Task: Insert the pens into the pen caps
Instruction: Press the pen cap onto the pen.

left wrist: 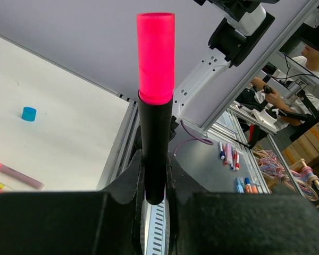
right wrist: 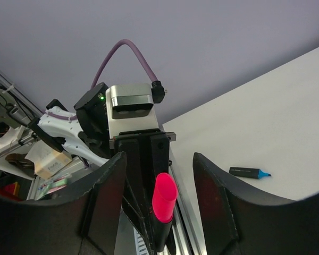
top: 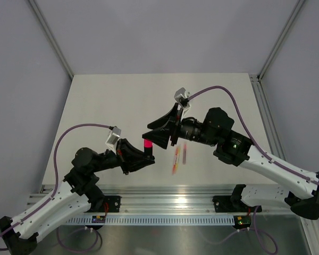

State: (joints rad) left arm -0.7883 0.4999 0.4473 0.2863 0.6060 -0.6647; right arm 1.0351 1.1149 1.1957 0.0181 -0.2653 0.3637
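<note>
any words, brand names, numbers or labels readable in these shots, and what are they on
No text can be read in any view.
pink-capped black marker: no print shows on the barrel or cap.
blue-tipped black marker lying on the table: any print is too small to read.
cardboard box beyond the table edge: any marking is too blurred to read.

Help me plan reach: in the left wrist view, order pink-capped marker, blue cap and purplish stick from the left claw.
1. Pink-capped marker, held in the left claw.
2. Purplish stick, lower left.
3. Blue cap, farther left.
</note>
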